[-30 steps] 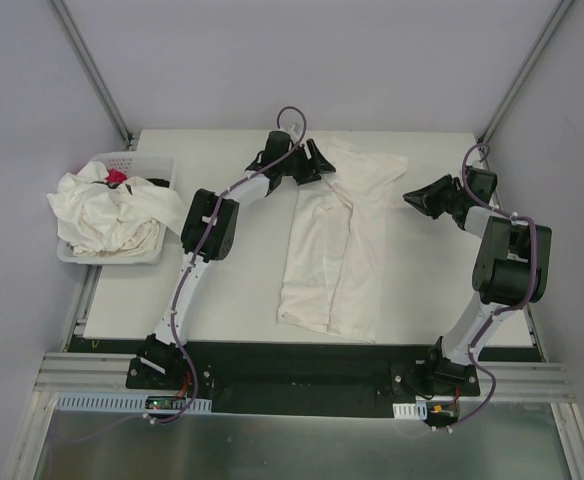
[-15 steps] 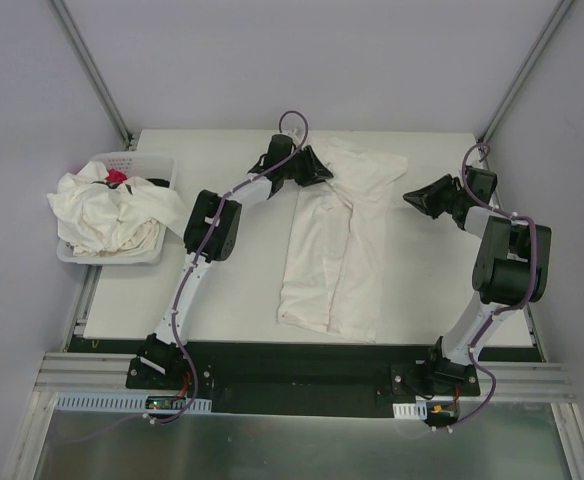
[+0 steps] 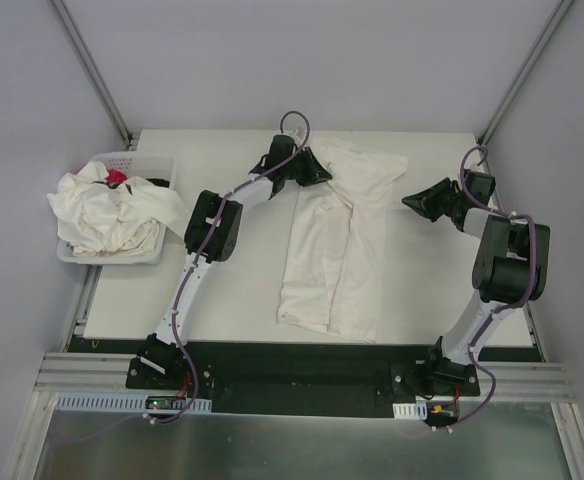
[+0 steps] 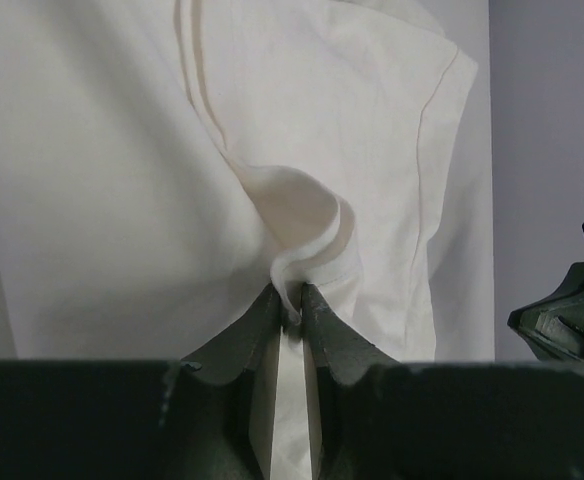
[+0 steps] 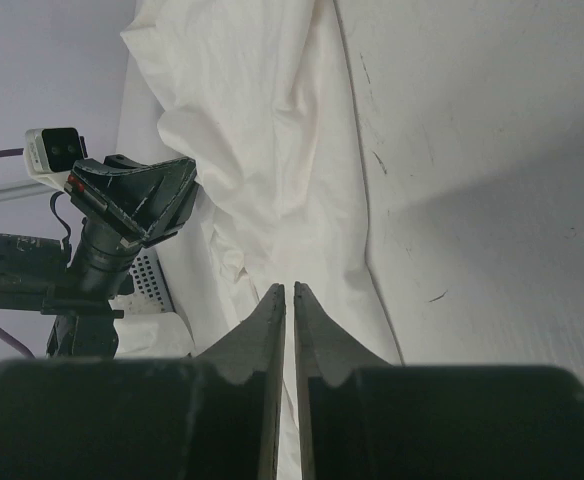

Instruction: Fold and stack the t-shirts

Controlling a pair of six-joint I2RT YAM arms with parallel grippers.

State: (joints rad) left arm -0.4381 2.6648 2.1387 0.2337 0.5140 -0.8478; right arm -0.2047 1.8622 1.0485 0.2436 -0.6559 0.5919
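Note:
One off-white t-shirt (image 3: 332, 260) lies lengthwise in the middle of the table, its sides folded inward. My left gripper (image 3: 322, 172) sits at the shirt's upper left, near the collar end. In the left wrist view that left gripper (image 4: 292, 302) is shut on a small raised fold of the t-shirt (image 4: 122, 180). My right gripper (image 3: 409, 203) hovers just off the shirt's right edge. Its jaws (image 5: 289, 290) stand shut with only a hairline slit and nothing between them, above the bare table. More crumpled t-shirts (image 3: 107, 215) fill the basket.
The white perforated basket (image 3: 157, 163) stands at the table's left edge, with a red packet (image 3: 117, 177) on the heap inside. Grey walls close in the back and sides. Each wrist view shows the opposite arm: right (image 4: 572, 310), left (image 5: 137, 200).
My left gripper has slid slightly right onto the shirt and closed on a fold of it. The right gripper has narrowed.

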